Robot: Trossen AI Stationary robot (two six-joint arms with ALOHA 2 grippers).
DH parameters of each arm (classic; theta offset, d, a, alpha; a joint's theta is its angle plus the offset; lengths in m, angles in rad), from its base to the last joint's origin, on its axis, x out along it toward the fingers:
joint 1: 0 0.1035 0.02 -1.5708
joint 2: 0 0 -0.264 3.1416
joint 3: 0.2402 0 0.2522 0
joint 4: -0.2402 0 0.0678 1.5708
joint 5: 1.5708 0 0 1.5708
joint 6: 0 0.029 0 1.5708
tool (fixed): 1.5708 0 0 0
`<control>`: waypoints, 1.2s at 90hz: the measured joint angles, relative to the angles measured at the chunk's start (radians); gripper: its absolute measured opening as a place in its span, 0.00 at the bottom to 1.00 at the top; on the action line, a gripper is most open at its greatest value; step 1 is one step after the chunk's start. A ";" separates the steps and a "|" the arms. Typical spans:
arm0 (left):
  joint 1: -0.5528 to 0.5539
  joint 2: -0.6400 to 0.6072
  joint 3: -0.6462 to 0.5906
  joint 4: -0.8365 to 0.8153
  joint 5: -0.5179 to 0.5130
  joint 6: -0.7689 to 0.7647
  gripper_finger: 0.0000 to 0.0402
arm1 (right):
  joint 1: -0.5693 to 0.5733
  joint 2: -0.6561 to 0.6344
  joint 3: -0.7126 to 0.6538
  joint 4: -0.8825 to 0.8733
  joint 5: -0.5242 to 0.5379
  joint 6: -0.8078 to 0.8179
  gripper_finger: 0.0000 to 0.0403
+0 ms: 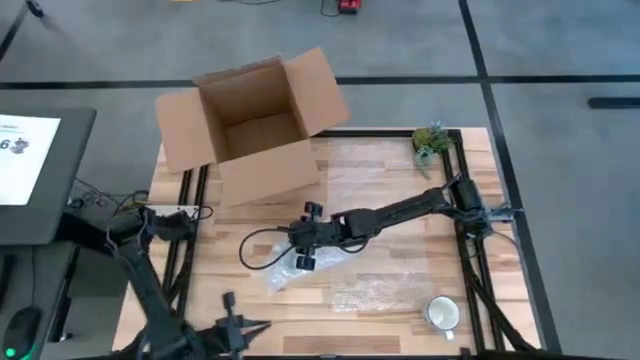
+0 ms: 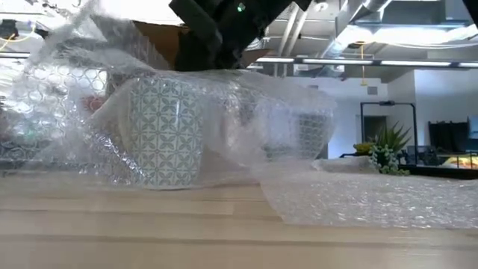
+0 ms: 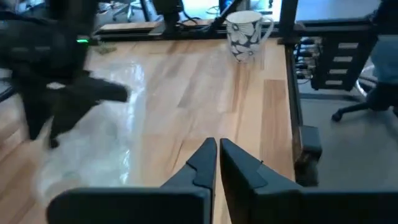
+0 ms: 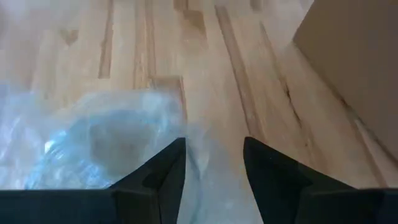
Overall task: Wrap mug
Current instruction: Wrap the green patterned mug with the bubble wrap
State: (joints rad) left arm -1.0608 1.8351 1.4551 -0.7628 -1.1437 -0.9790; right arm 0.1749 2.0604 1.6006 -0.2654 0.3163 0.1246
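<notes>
Bubble wrap (image 1: 300, 272) lies bunched over one patterned mug (image 2: 166, 131) mid-surface, with a second sheet (image 1: 385, 290) flat beside it; a second mug (image 1: 442, 314), bare, stands near the right front corner. My right tool (image 1: 308, 250) hovers over the wrapped mug, fingers parted, holding nothing. My left tool (image 1: 250, 328) waits at the front edge of the wooden surface (image 1: 390, 170), fingers closed and empty; one cardboard box (image 1: 255, 125), one plant (image 1: 431, 140).

both arms are dark, slim and jointed. the right arm (image 1: 400, 212) trails a black cable (image 1: 262, 250) and shows a small green light (image 2: 240, 8). each claw has two black, wedge-shaped fingers (image 4: 158, 177).
</notes>
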 joint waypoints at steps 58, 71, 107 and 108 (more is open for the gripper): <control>0.280 -0.001 -0.228 -0.322 0.096 -0.261 0.00 | 0.000 -0.009 0.016 -0.068 0.016 -0.046 0.38; 0.274 -0.001 -0.256 -0.324 0.100 -0.327 0.00 | 0.000 -0.031 0.077 -0.163 0.090 -0.070 0.38; 0.270 -0.001 -0.266 -0.321 0.102 -0.353 0.00 | 0.053 -0.019 0.202 -0.280 -0.196 -0.121 0.27; 0.270 -0.001 -0.266 -0.321 0.102 -0.353 0.00 | 0.052 -0.015 0.202 -0.277 -0.203 -0.120 0.27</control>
State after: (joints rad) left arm -0.7910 1.8339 1.1889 -1.0837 -1.0414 -1.3324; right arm 0.2272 2.0457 1.8023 -0.5424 0.1132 0.0047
